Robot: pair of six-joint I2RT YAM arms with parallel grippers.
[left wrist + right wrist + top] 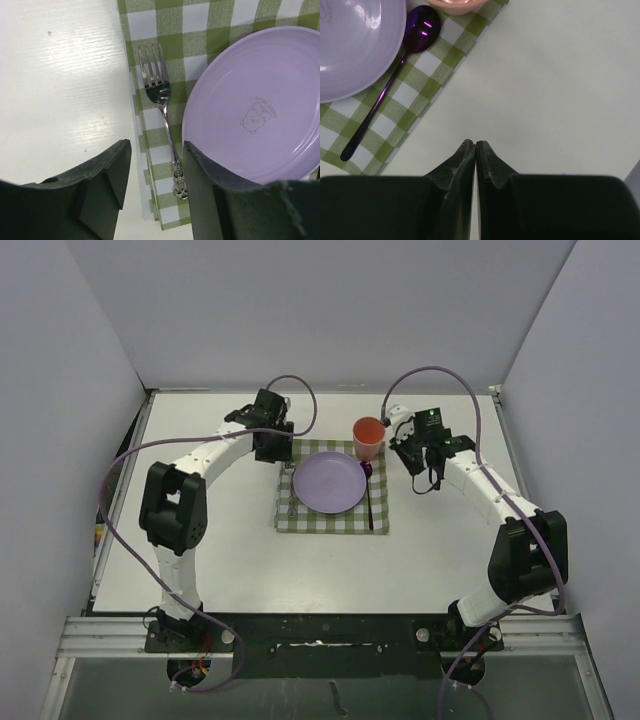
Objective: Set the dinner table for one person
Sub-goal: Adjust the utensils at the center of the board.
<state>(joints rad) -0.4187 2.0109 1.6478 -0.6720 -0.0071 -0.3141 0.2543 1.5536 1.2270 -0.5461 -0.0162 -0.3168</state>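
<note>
the dinner table (pixel 420 560) is the wide white top filling the overhead view. a purple plate (pixel 329 482) sits a little behind its middle on a green-and-white checked cloth (pixel 330 524).

left of the plate, on the cloth's outer strip, lies a silver fork (pixel 161 90). its handle runs close along the plate's rim; whether it touches the rim i cannot tell. right of the plate lies a dark purple spoon (pixel 385 90), its bowl just beside the rim. an orange cup (pixel 369 437) stands at the plate's far right, near the cloth's corner and next to the spoon's bowl.

the left gripper (pixel 156 147) hangs at the plate's left side, jaws moderately apart and gripping nothing. the end of the fork handle shows in the gap below, close to the plate-side finger, and the plate's rim crowds that same finger. the right gripper (pixel 475 147) is to the plate's right over bare table, past the cloth's edge, its fingers pressed together with nothing between them.

from overhead the cup shows whole and both arms curve in toward the plate, but the fork is only a thin sliver. the left wrist view gives the tines, the ornamented handle and a small cartoon figure printed in the plate. the right wrist view shows the spoon's full length but only a bit of the cup's edge.
</note>
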